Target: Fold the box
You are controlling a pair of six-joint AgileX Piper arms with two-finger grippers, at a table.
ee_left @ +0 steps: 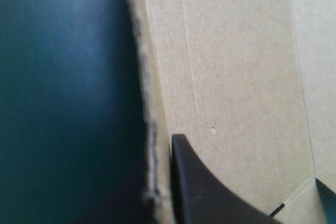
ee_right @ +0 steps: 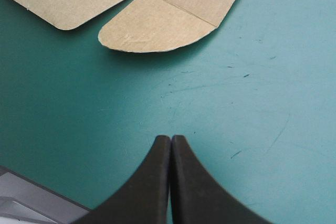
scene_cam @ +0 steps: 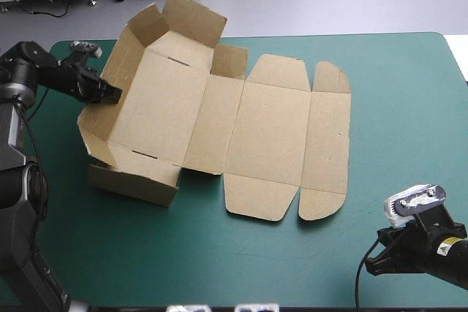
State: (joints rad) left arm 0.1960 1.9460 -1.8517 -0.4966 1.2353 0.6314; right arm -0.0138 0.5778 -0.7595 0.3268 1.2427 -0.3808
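Note:
The brown box (scene_cam: 219, 122) lies left of the table's middle. Its left part has walls raised, the far and left ones upright, and the near wall is folded over. The lid panels and rounded flaps lie flat to the right. My left gripper (scene_cam: 110, 94) is shut on the top edge of the left wall. In the left wrist view one black finger (ee_left: 199, 192) presses the wall's (ee_left: 236, 77) inner face, and the other finger is hidden behind the board. My right gripper (scene_cam: 373, 264) is shut and holds nothing, near the table's front right corner. A rounded flap (ee_right: 152, 24) lies ahead of its tips (ee_right: 170, 137).
Bare teal-green cover (scene_cam: 395, 107) stretches right of the box and along the front edge. The table's front edge shows close beside my right gripper in the right wrist view.

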